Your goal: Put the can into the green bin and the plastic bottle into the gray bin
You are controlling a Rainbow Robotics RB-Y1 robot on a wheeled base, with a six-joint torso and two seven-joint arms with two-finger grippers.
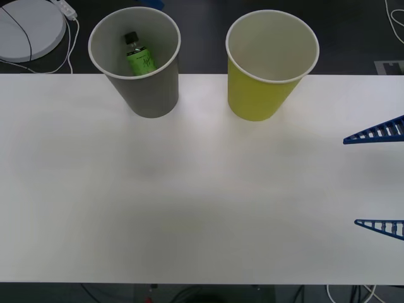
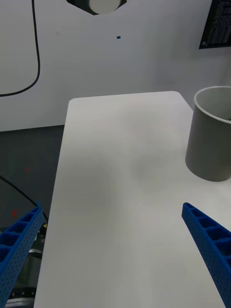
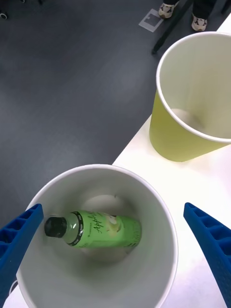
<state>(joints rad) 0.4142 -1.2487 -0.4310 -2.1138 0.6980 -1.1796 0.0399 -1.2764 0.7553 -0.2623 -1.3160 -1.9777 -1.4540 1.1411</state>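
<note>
Though no can shows anywhere on the bench (image 1: pixel 189 208), half the job looks done: bottle (image 1: pixel 139 58) lying inside the gray bin (image 1: pixel 151 95), cap toward one wall, label up, resting on the bin's floor. Seen plainly from the left wrist view, bottle (image 3: pixel 96 230) on its side at the bottom of the gray bin (image 3: pixel 159 226). Left gripper (image 3: pixel 115 255) poised straight above that bin's mouth, fingers (image 3: pixel 17 240) spread wide and holding nothing. Judged a just-released pose, since an opening directly over the rim is where a drop would land cleanly inside.

Green bin (image 1: pixel 259 95) standing upright beside the gray one, both near the far edge of the bench, apart and not touching. Inside of the green bin (image 3: pixel 192 96) white and bare as far as can be seen. Placed side by side at the far edge, probably to leave the near stretch of bench free for the arms.

Right gripper (image 1: pixel 385 180) at the right edge of the bench, well apart from both bins, fingers (image 1: pixel 379 131) wide apart and empty. From its wrist view, right gripper (image 2: pixel 115 250) looking across bare bench toward the gray bin (image 2: pixel 209 139). Likely waiting its turn.

Remaining step, the can into the green bin, not judged possible until a can turns up.
</note>
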